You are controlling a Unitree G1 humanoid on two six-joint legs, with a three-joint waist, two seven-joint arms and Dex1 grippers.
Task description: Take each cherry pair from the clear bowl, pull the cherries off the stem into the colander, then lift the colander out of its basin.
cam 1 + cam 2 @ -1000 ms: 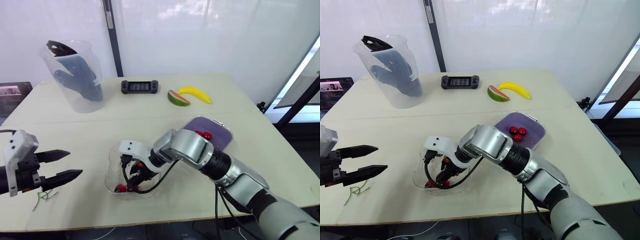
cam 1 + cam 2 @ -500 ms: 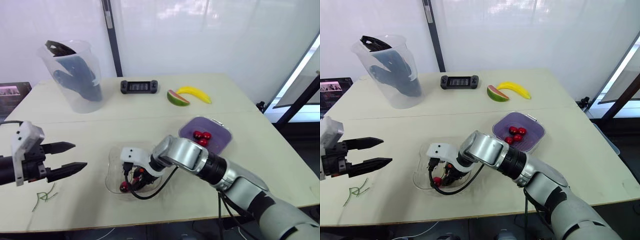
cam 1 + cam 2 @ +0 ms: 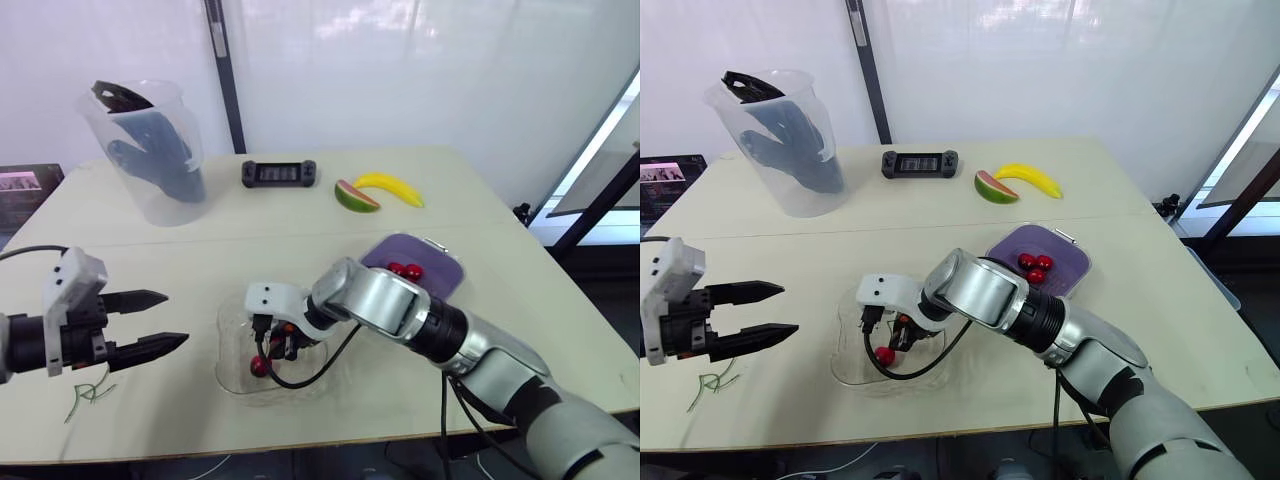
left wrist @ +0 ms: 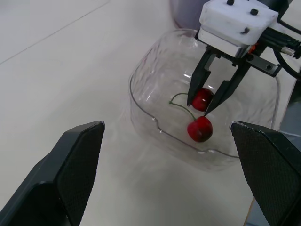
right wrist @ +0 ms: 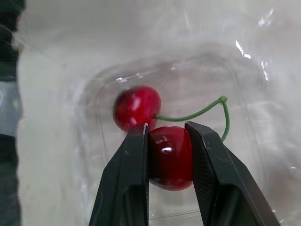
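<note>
Right arm [image 3: 400,305]: extended across body toward robot's left, forearm roughly level, wrist bent down.
Right gripper [image 5: 167,128]: pointing downward. Black fingers [image 5: 129,179] clamped on one cherry [image 5: 170,155] of pair, pads touching opposite sides of it.
Black cable [image 3: 300,378] looped under right wrist.
Left arm [image 3: 25,345]: low at left side, forearm level, pointing toward right.
Left gripper [image 3: 172,320]: spread wide, one finger above other, tips aimed at right gripper, well apart from it.

Bare table [image 3: 200,285] separates left fingers [image 3: 140,298] from clear bowl [image 3: 228,345].
</note>
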